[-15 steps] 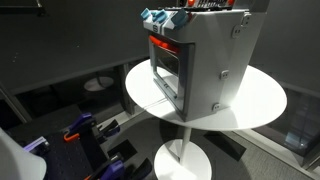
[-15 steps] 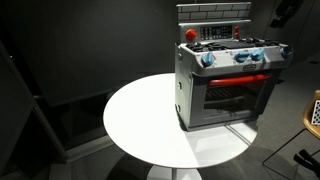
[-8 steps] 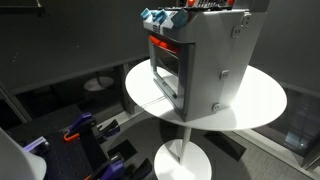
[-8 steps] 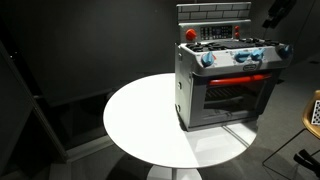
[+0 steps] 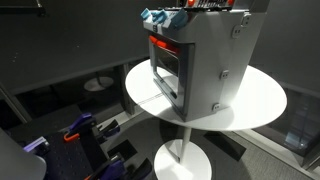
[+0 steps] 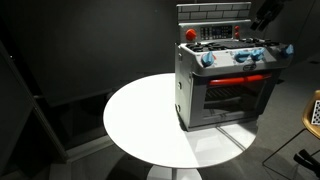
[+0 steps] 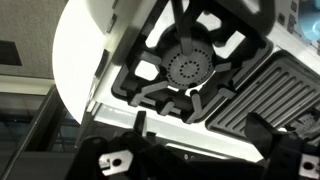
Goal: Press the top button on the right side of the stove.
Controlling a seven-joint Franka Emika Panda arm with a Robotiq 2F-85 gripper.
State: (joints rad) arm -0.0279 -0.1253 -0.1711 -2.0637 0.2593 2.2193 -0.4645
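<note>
The stove point(image 6: 225, 85) stands on a round white table point(image 6: 140, 125). It is a grey box with a red-orange door handle, a dark glass door and blue knobs point(image 6: 207, 59). It also shows in an exterior view point(image 5: 200, 65), where small round fittings point(image 5: 222, 75) sit on its grey side. My gripper point(image 6: 265, 12) hangs above the stove's back upper corner, touching nothing. In the wrist view the gripper point(image 7: 200, 130) is open and empty, its two fingers spread over the black burner grate point(image 7: 185, 65) and ribbed griddle point(image 7: 275, 95).
The table edge point(image 7: 70, 70) shows beside the stove top in the wrist view. Purple and orange objects point(image 5: 80, 130) sit on a dark platform near the table. A wooden piece point(image 6: 313, 110) stands at the frame edge. Dark walls surround the scene.
My gripper has moved steadily sideways toward the stove's back panel, staying high. The stove has not moved.
</note>
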